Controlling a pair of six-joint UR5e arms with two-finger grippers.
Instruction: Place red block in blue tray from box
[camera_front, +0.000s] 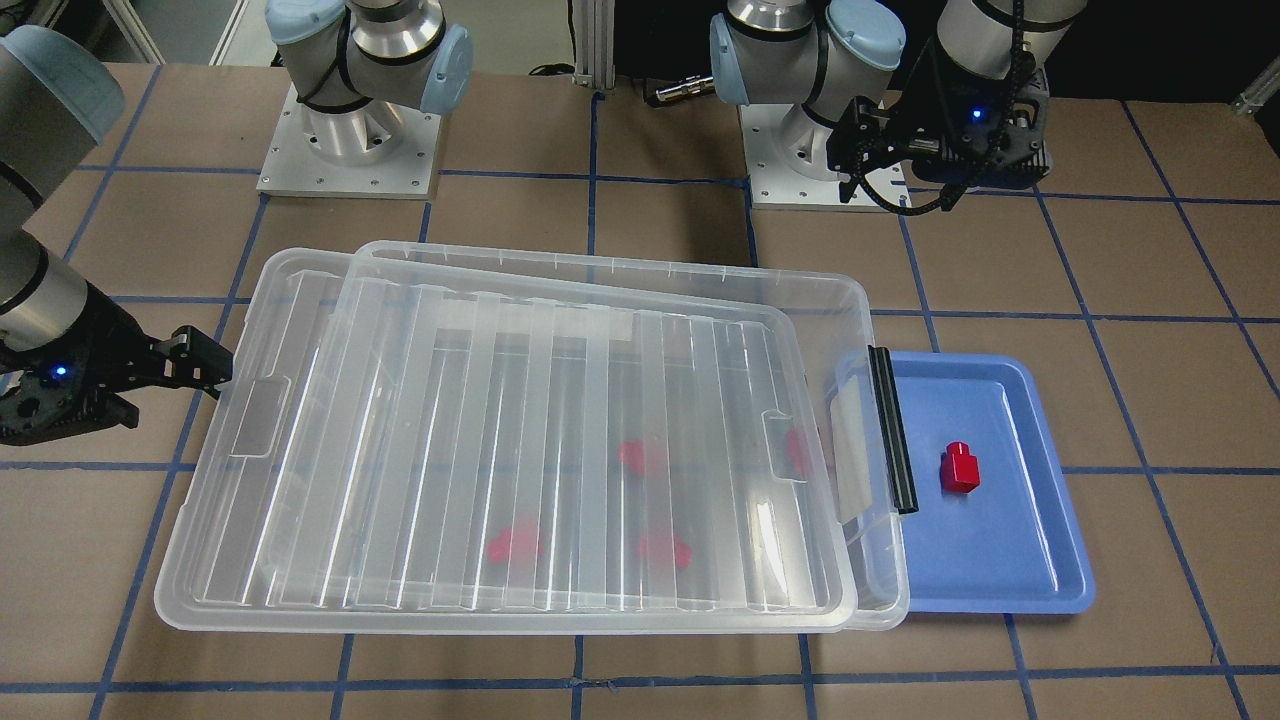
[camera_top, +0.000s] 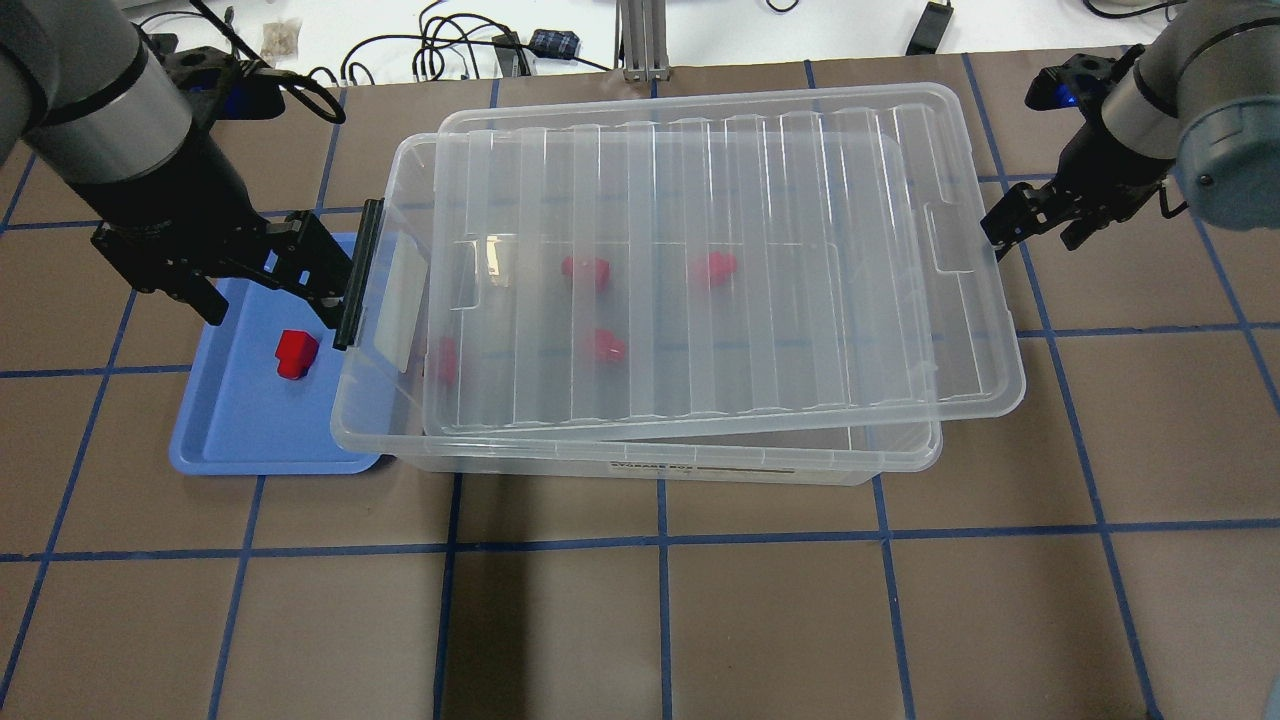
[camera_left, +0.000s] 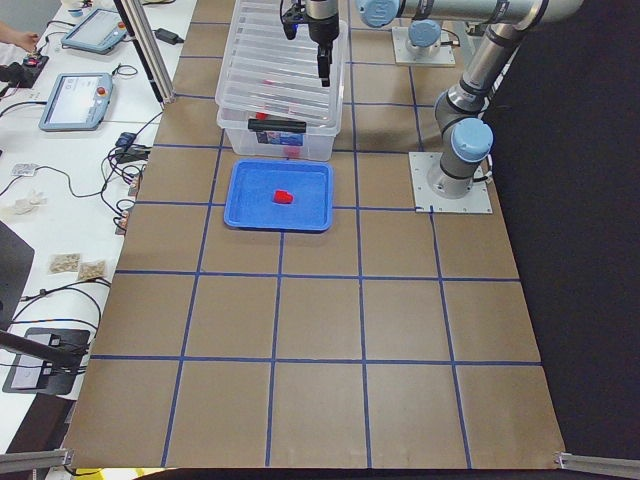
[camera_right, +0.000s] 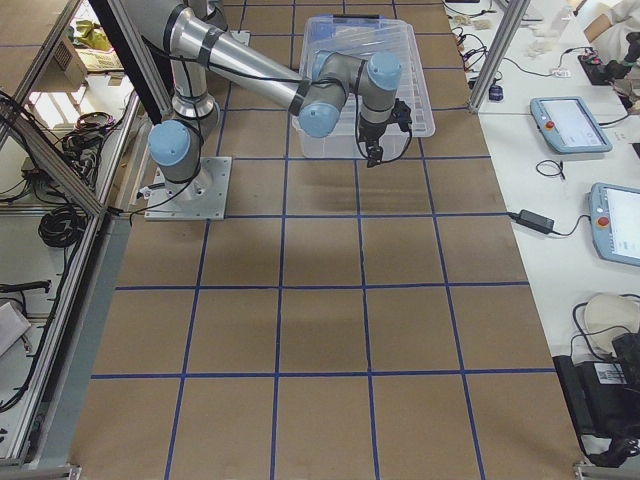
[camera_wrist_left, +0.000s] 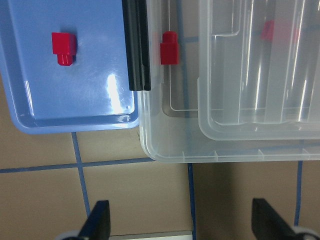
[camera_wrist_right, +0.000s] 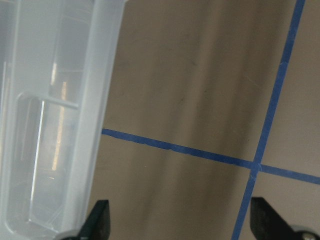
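One red block (camera_top: 296, 354) lies in the blue tray (camera_top: 235, 435), also seen in the front view (camera_front: 961, 467) and the left wrist view (camera_wrist_left: 64, 46). Several more red blocks (camera_top: 586, 271) lie in the clear box (camera_top: 640, 465), blurred under its ribbed lid (camera_top: 700, 280), which sits askew and leaves a gap at the tray end. One block (camera_wrist_left: 169, 48) shows in that gap beside the black latch bar (camera_wrist_left: 136, 45). My left gripper (camera_top: 270, 290) hangs open and empty above the tray's far end. My right gripper (camera_top: 1038, 228) is open and empty just past the box's other short end.
The tray touches the box's latch end (camera_front: 892, 430). The table is brown with blue tape lines (camera_top: 660, 545). Both arm bases (camera_front: 350, 150) stand behind the box. Cables and tablets (camera_left: 75, 100) lie on a side bench.
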